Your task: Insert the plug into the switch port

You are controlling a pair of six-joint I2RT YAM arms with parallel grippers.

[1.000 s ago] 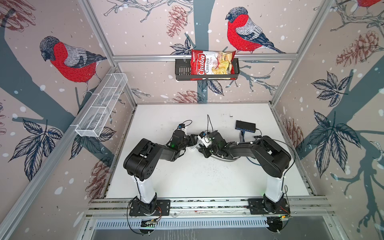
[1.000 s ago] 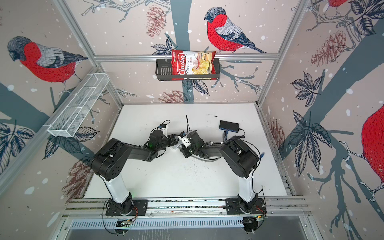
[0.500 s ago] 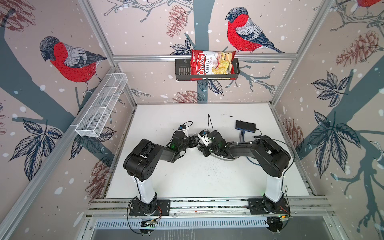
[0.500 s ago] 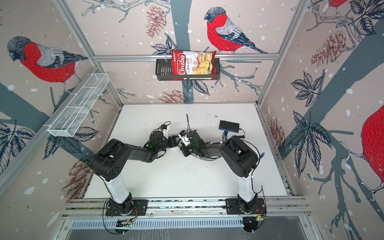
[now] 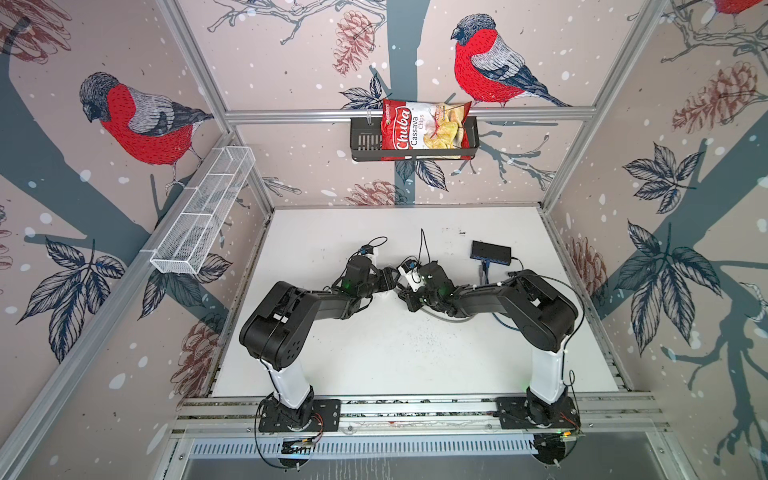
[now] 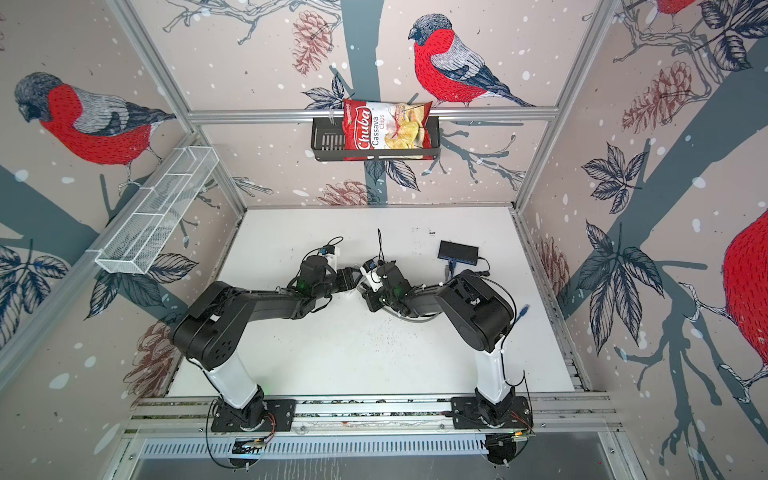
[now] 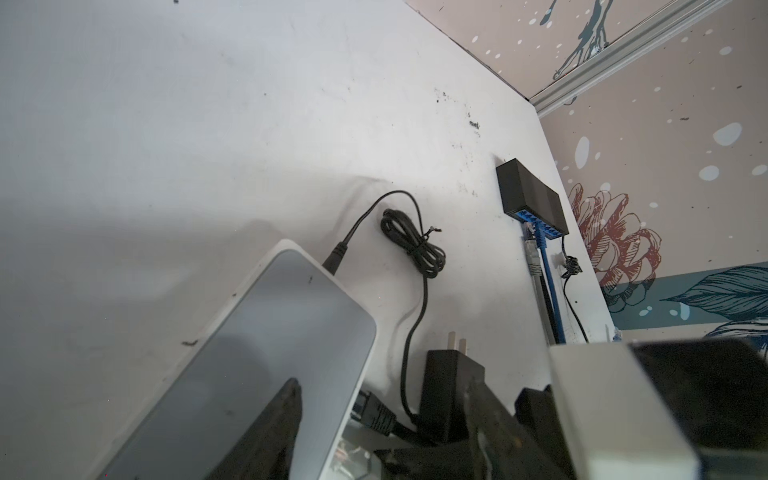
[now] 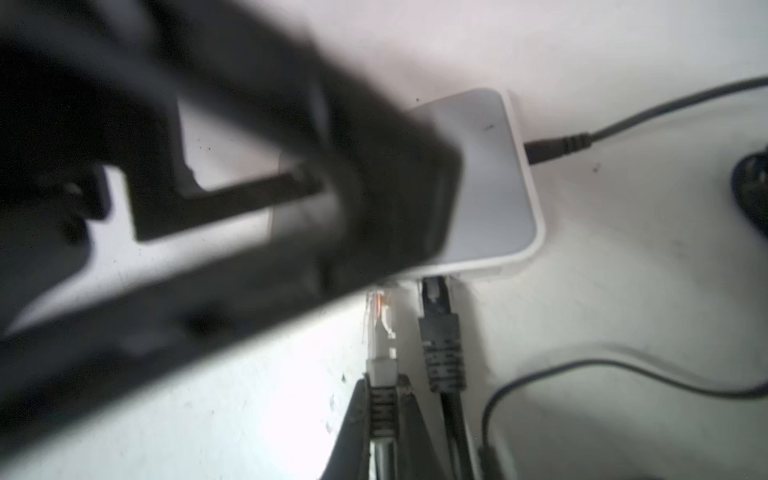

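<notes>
Left gripper [image 8: 386,216] a black blur that hid half your switch [image 8: 490,178], plug [image 8: 380,332] tip washed out, you couldn't tell if it was seated, switch cropped in left wrist view.

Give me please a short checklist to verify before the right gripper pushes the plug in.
1. Right gripper shut on the clear plug: ok.
2. Plug seated in the white switch: not ok, its tip lies outside.
3. Plug apart from the black plug beside it: ok.
4. Plug lined up with a free port: cannot tell, port hidden.
5. Left gripper gripping the switch: cannot tell, blurred.
</notes>
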